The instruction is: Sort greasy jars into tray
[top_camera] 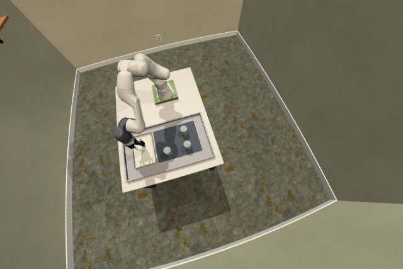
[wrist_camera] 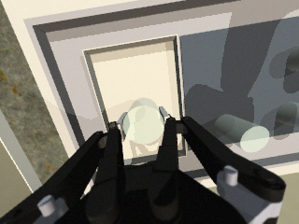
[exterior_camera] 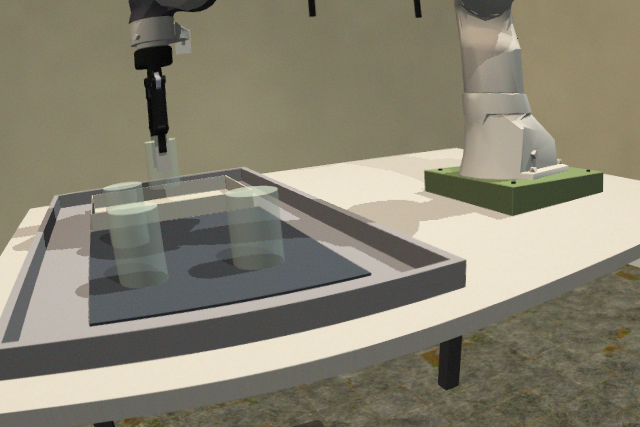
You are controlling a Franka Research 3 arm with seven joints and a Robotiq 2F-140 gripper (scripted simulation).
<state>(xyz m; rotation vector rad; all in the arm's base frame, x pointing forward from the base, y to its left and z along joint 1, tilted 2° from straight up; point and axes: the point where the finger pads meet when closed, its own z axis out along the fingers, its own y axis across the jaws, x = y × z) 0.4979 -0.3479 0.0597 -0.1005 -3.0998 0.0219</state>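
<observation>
The pincer [top_camera: 139,146] [exterior_camera: 162,145] [wrist_camera: 144,115] is closed around a glass jar [top_camera: 140,147] [exterior_camera: 169,169] [wrist_camera: 143,124], held upright over the cream tray [top_camera: 153,150] [exterior_camera: 180,204] [wrist_camera: 135,79], near the desk's short edge on the gripper's side. Three other jars stand on the dark mat [top_camera: 160,134] [exterior_camera: 310,262] [wrist_camera: 201,70], between that tray and the desk's opposite short edge.

three upright jars [top_camera: 167,150] [exterior_camera: 253,228] [wrist_camera: 254,138] on mat [top_camera: 195,135] [exterior_camera: 310,267] [wrist_camera: 206,61], gaps between them
</observation>
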